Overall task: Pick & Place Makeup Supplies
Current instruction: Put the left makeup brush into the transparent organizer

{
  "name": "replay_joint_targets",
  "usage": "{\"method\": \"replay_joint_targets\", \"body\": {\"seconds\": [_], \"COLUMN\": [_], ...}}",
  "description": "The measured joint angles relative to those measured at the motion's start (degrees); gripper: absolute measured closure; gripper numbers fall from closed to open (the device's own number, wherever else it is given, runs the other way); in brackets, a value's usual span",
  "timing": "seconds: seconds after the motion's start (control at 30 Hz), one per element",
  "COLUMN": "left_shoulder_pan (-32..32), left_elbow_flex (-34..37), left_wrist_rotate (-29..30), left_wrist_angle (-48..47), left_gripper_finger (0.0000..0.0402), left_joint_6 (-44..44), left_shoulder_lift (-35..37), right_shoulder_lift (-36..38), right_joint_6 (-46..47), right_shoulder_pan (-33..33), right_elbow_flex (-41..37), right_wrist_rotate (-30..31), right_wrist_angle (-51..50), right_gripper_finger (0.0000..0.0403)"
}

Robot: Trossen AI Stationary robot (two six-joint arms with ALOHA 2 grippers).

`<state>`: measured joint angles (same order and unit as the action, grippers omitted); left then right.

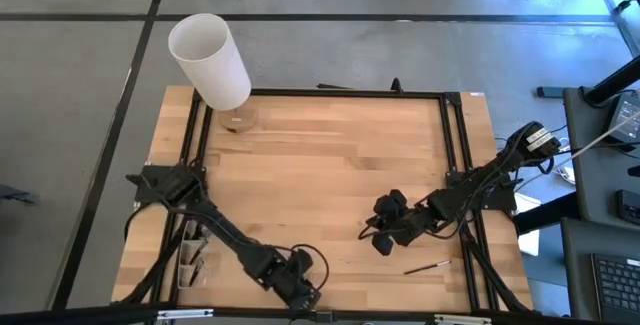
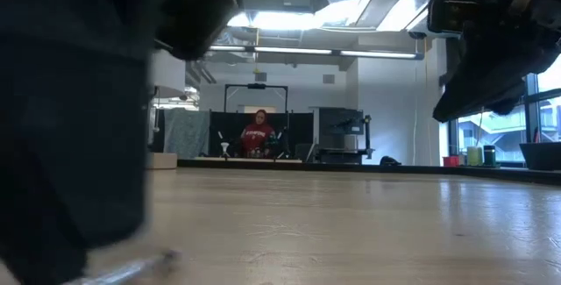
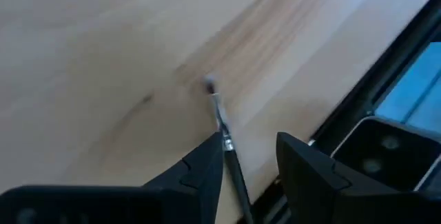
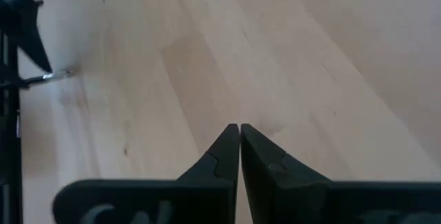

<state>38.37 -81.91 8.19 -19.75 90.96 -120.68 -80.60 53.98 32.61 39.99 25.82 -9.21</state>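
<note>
A thin dark makeup brush (image 3: 227,151) with a silver ferrule and a small brownish tip (image 3: 209,86) lies flat on the wooden table by its near edge. It also shows blurred in the low view (image 2: 131,267). My left gripper (image 3: 251,145) is open, low over the near edge (image 1: 305,295), with the brush's handle between its fingers, close to one finger (image 3: 207,162). A second brush (image 1: 427,265) lies on the table at the near right. My right gripper (image 4: 239,127) is shut and holds nothing, above the table near that brush (image 1: 383,237). My left gripper stands with its fingers on either side of the brush's handle (image 3: 226,141), just behind the ferrule, coming slanting from above and along the brush. The handle runs right beside one fingertip; I cannot tell whether they touch. The brush lies flat on the table.
A tall white cylinder (image 1: 210,60) stands at the table's far left corner. A black frame rail (image 1: 455,165) runs round the tabletop. A small tray (image 1: 192,260) sits at the near left edge. A person in red (image 2: 259,136) is far off in the room beyond.
</note>
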Motion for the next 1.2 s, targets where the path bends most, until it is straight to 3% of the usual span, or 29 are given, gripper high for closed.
{"method": "replay_joint_targets", "body": {"seconds": [0.3,0.43,0.63,0.9,1.2], "left_shoulder_pan": [0.0,0.0,-0.3,-0.9,-1.5], "left_elbow_flex": [-0.5,-0.7,-0.7,-0.8,-0.7], "left_wrist_rotate": [-2.1,-4.0,-6.3,-9.8,-9.7], "left_wrist_angle": [-4.1,-4.8,-9.5,-13.8,-15.4], "left_gripper_finger": [0.0272,0.0276,0.0318,0.0386,0.0385], "left_joint_6": [0.6,-6.7,-16.4,-22.3,-27.6], "left_shoulder_lift": [-2.6,-3.3,-3.0,-2.7,-1.5], "right_shoulder_lift": [0.0,0.0,0.0,0.0,0.0], "right_joint_6": [1.4,1.6,2.5,2.6,2.6], "right_shoulder_pan": [2.9,3.0,3.0,3.1,3.7], "right_elbow_flex": [0.0,0.0,0.0,0.0,0.0], "right_wrist_rotate": [0.0,0.0,0.0,0.1,0.1], "right_wrist_angle": [-0.1,-0.1,-0.1,-0.1,-0.5], "right_gripper_finger": [0.0386,0.0386,0.0386,0.0386,0.0386]}}
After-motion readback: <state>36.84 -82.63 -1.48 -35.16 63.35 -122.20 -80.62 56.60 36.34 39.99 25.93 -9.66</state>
